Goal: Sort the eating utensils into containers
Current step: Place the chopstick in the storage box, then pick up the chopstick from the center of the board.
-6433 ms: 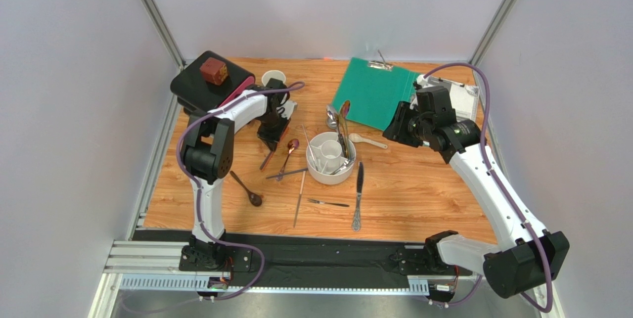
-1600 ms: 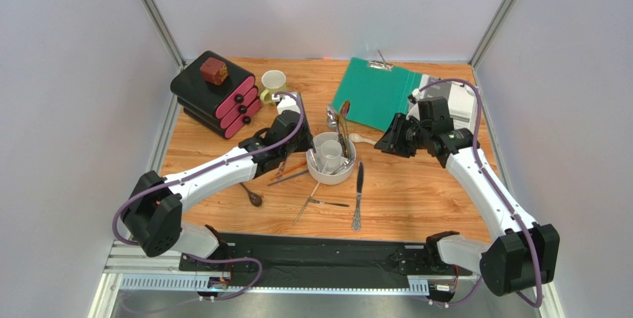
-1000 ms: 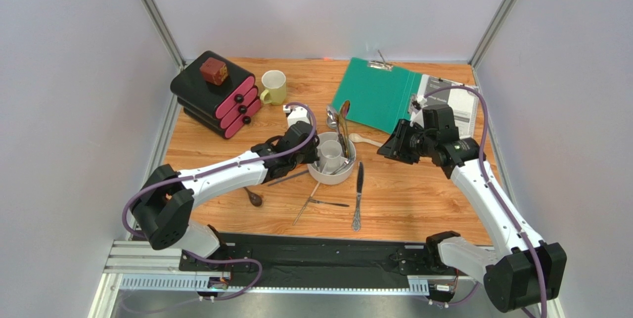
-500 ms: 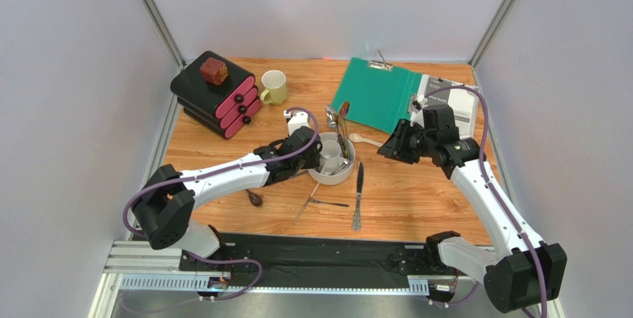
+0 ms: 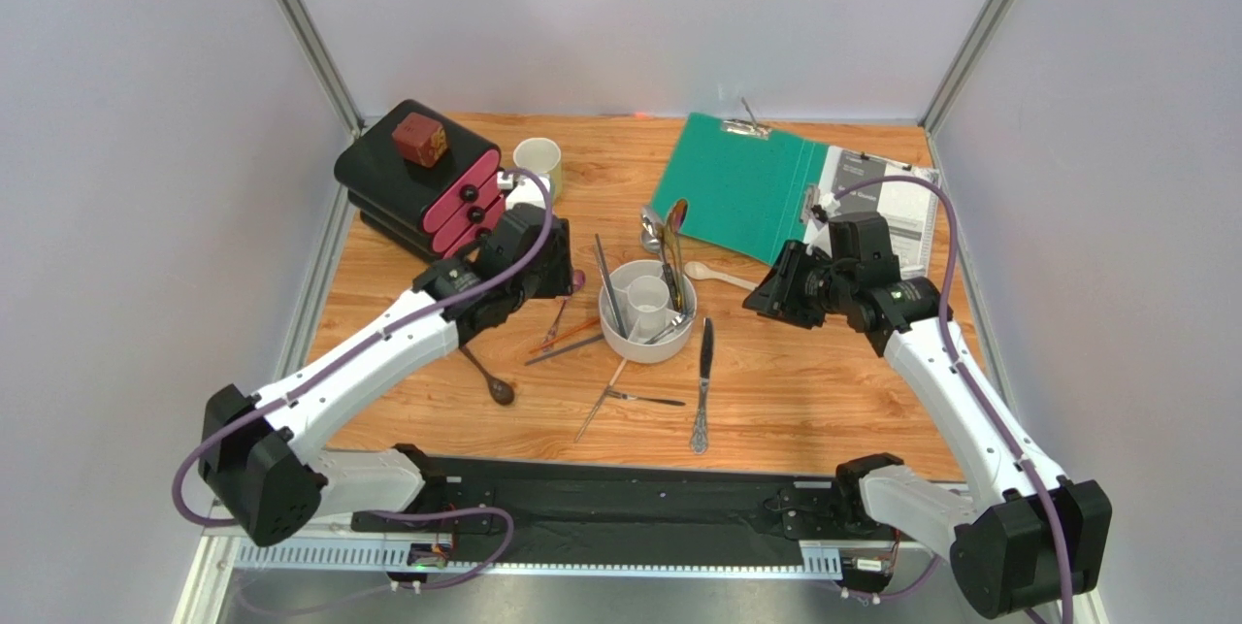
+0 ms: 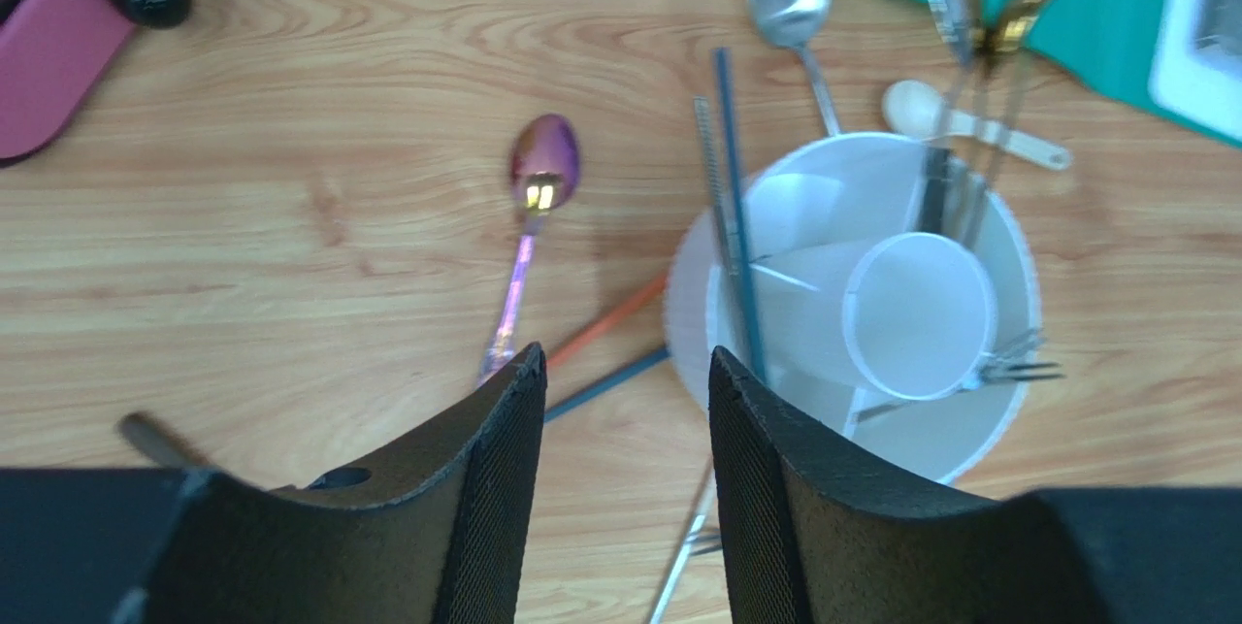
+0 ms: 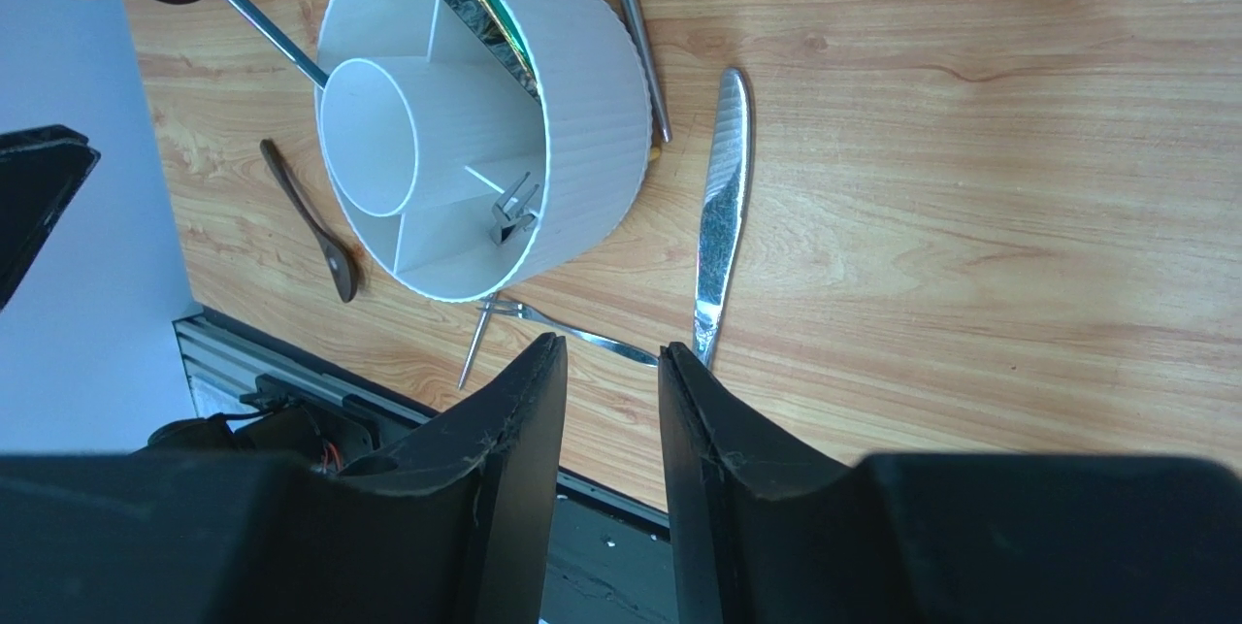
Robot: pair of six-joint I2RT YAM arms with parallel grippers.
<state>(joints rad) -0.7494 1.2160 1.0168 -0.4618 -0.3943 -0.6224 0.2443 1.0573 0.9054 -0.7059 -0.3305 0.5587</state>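
the left gripper (image 6: 624,362) has drawn back, jaws spread and empty, from the round white partitioned holder (image 6: 970,438) ahead-right; right gripper (image 7: 608,348) likewise spread, empty.

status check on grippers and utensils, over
Left gripper open, empty. Right gripper open, empty. Holder partly loaded; purple spoon, knife loose beside it. Nothing blocking.

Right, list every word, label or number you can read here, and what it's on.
No text is legible in any view.
On the printed sheet beside the green clipboard: dark print, too small to read.
On the white holder, mug and drawer unit: no lettering visible.
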